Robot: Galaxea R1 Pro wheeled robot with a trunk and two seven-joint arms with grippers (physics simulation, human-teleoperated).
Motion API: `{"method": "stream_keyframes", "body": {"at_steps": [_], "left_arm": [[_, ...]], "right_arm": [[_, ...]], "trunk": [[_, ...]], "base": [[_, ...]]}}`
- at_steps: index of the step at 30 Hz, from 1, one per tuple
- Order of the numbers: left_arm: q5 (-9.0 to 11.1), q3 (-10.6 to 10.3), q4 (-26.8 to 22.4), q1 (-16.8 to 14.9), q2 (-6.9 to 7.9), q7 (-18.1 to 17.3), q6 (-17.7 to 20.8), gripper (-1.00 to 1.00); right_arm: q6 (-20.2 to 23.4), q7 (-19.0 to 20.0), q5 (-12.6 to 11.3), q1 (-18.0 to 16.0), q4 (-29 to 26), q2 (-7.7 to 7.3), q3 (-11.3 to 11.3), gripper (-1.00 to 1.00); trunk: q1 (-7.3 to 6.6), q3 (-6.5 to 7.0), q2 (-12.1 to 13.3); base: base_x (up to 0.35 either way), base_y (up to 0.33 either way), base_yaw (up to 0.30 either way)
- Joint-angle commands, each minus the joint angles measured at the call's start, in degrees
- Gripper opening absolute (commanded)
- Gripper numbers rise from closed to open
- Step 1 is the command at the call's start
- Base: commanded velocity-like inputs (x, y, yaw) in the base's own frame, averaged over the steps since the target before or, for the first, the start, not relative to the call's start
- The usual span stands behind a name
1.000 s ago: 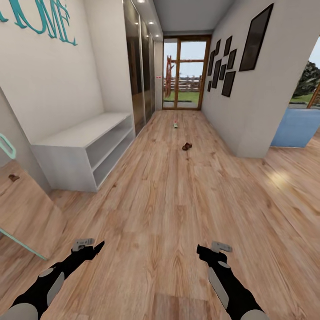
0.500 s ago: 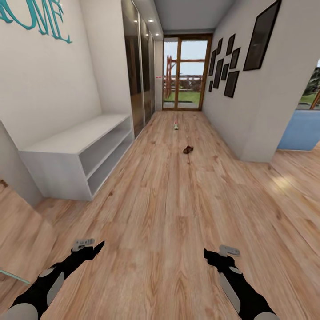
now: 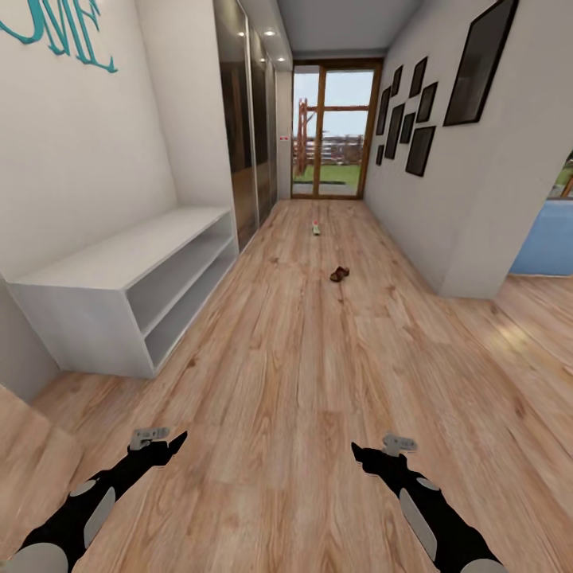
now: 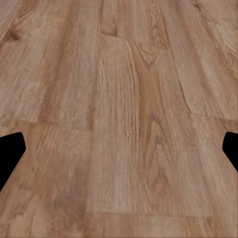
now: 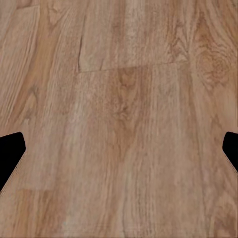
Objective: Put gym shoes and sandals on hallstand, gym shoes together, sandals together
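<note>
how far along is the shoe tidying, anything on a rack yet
Nothing looks done. A brown sandal and a gym shoe lie far down the corridor floor; the other shoes I can't make out. Nothing in hand: left gripper and right gripper hang over bare planks. The white bench shows empty bays. All pickups and placements remain.

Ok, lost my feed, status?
Left gripper and right gripper open, empty. Sandal and gym shoe far ahead on floor. Path open.
</note>
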Motion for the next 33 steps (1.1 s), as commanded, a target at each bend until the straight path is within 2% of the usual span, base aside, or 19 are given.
{"method": "stream_keyframes", "body": {"at_steps": [1,33], "left_arm": [[0.3,0.2,0.1,0.0,-0.01,-0.4,0.0,1.00],[0.3,0.2,0.1,0.0,-0.10,-0.3,0.0,1.00]], "right_arm": [[0.3,0.0,-0.5,0.0,-0.1,-0.06,0.2,1.00],[0.4,0.0,-0.5,0.0,-0.2,0.06,0.3,1.00]], "trunk": [[0.02,-0.05,0.0],[0.02,0.15,0.0]], "base": [[0.347,0.000,0.000],[0.347,0.000,0.000]]}}
